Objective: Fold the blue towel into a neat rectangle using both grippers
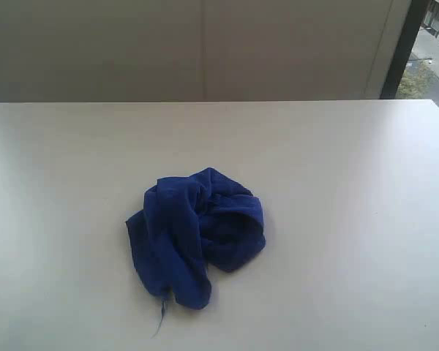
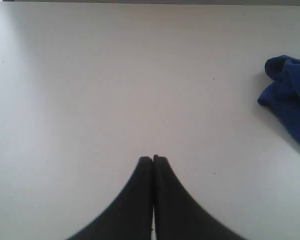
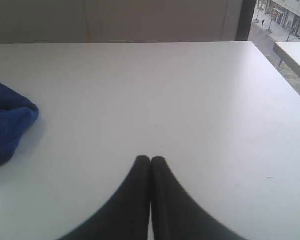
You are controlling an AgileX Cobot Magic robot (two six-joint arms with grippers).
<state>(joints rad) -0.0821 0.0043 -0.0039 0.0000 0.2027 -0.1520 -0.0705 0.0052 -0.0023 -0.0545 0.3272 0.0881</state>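
Near the middle of the white table (image 1: pixel 366 190), a little toward the camera side, the blue towel (image 1: pixel 196 234) lay in a crumpled heap. It was bunched and twisted over itself, with no edge laid out flat. A thin loose thread (image 1: pixel 162 316) trailed from its nearest corner onto the tabletop.

The left gripper (image 2: pixel 153 159) was seen in its wrist view only. Its two black fingers were pressed together tip to tip with nothing between them, above bare table. The towel sat at the edge of that view, well apart from the fingertips.

The right gripper (image 3: pixel 150 158) was likewise closed, fingers touching along their length and holding nothing, over bare table. One fold of the towel showed at the side of that view, apart from the gripper.

A beige wall (image 1: pixel 205 44) stood behind the table's far edge, with a strip of window (image 1: pixel 433 51) at the far right.
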